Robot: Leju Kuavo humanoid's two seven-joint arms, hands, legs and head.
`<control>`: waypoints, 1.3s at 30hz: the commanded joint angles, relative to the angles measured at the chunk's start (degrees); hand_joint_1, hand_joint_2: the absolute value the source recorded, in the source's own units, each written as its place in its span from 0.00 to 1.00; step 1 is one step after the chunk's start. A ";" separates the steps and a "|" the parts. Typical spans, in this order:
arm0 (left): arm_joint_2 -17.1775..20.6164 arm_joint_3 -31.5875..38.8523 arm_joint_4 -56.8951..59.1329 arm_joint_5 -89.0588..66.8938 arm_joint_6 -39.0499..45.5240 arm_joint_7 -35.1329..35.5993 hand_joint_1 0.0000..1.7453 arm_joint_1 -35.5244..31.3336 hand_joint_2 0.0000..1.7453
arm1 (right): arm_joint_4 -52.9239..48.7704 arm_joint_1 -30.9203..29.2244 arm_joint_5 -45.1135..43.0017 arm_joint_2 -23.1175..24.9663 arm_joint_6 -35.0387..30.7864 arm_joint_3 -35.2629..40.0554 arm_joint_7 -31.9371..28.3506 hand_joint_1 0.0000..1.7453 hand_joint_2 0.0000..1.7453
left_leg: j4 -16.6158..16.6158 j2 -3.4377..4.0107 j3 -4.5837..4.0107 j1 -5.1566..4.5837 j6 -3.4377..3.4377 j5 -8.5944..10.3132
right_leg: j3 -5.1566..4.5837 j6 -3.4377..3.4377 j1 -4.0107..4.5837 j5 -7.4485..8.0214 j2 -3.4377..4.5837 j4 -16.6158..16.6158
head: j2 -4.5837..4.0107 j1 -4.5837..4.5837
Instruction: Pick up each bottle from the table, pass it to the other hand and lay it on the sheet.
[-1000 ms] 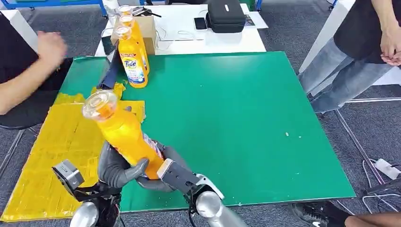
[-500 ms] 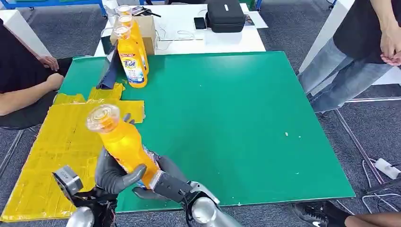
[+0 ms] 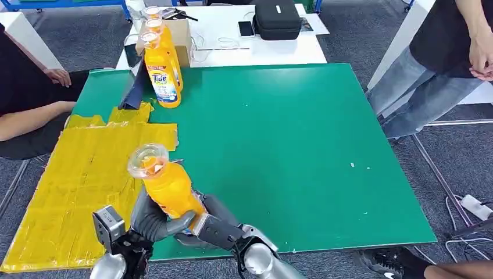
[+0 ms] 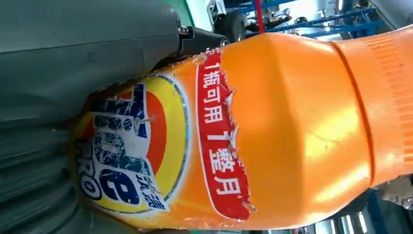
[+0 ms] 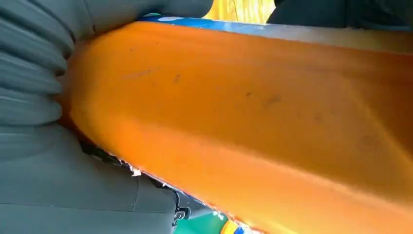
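An orange Tide bottle (image 3: pixel 165 186) with a clear cap is held up near the table's front edge, cap tilted toward the yellow sheet (image 3: pixel 75 180). My left hand (image 3: pixel 152 220) wraps its lower body from the left, and my right hand (image 3: pixel 210 224) grips its base from the right. Up close, the left wrist view shows the bottle's torn label (image 4: pixel 160 146), and the right wrist view its plain orange side (image 5: pixel 253 112). Three more orange bottles (image 3: pixel 161 75) stand upright at the far left of the green mat (image 3: pixel 302 145).
A person's arm (image 3: pixel 35 113) rests at the left edge beside the sheet. Another person (image 3: pixel 442 64) stands at the far right. A white table behind carries a cardboard box (image 3: pixel 181 36), a phone (image 3: pixel 246 28) and a black case (image 3: pixel 278 17).
The held bottle has moved right and toward me, standing more upright. Both hands shifted right with it. The person's hand at the left came down to the table's edge.
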 commanded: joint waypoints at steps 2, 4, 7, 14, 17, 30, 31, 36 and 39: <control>2.72 -1.71 -1.15 -19.20 10.68 -2.17 1.00 0.89 1.00 | -10.98 0.72 5.21 -6.04 -5.91 -9.78 0.89 0.00 1.00 | -0.03 -0.13 0.09 -0.04 0.03 -0.02 | 0.12 -0.03 -0.06 -0.05 -0.01 -0.02 | 0.00 0.02; 1.53 -1.74 -2.04 -38.46 25.27 0.23 1.00 0.49 1.00 | -16.73 3.41 5.54 -7.97 -5.68 -15.48 1.88 0.00 1.00 | 0.00 -0.21 0.13 -0.04 0.04 -0.06 | 0.22 -0.03 -0.07 -0.11 -0.04 0.00 | 0.00 0.02; 1.35 -1.86 2.31 -60.43 39.70 9.35 1.00 -1.63 1.00 | -21.47 6.97 3.64 -9.81 -4.09 -22.93 -0.18 0.00 1.00 | -0.04 -0.40 0.12 -0.06 0.05 -0.01 | 0.29 -0.02 -0.09 -0.12 -0.25 -0.05 | 0.00 0.04; 12.49 0.69 21.02 -84.93 47.85 30.54 1.00 -7.15 1.00 | -26.26 8.05 2.04 -12.92 -3.62 -29.81 -2.39 0.00 0.00 | -0.19 -0.19 0.27 -0.22 0.03 0.00 | 0.32 -0.01 -0.24 -0.02 -0.06 -0.15 | 0.00 0.00; 20.49 -14.45 34.04 -84.93 42.86 46.37 1.00 -13.02 1.00 | -24.72 6.53 -0.01 -13.78 -1.62 -30.49 -3.07 0.00 0.00 | -0.21 -0.43 0.35 -0.20 -0.02 0.05 | 0.40 -0.09 -0.21 -0.07 -0.25 -0.12 | 0.00 0.07; 18.39 2.78 58.36 -83.61 33.85 27.19 1.00 -15.57 1.00 | -22.36 5.24 2.06 -14.69 -0.83 -27.00 -3.84 0.00 0.00 | -0.26 0.10 0.78 -0.10 -0.08 -0.06 | 0.86 -0.14 -0.17 -0.05 0.31 -0.08 | 0.00 0.00; 19.01 4.23 59.37 -81.49 33.59 24.73 1.00 -14.82 1.00 | -21.64 5.02 2.38 -14.72 -0.65 -26.47 -3.93 0.00 0.00 | -0.22 0.07 0.96 -0.13 -0.23 -0.26 | 1.02 -0.16 -0.20 -0.11 0.24 -0.04 | 0.00 -0.02; 18.63 11.15 54.62 -66.23 36.30 5.51 0.00 -9.46 0.00 | -19.64 4.38 3.42 -15.17 -1.84 -25.99 -5.42 0.00 0.00 | -0.50 0.41 1.68 -0.15 -0.16 -0.55 | 1.61 -0.26 -0.21 -0.27 0.57 -0.13 | 0.00 0.02; 17.95 12.44 39.04 -59.17 29.44 1.59 0.00 -3.56 0.00 | -20.98 5.85 4.53 -14.55 -2.49 -26.76 -6.06 0.00 0.00 | -0.69 0.43 1.64 -0.27 -0.21 -0.80 | 1.95 -0.47 -0.30 -0.98 0.51 -0.01 | 0.00 -0.04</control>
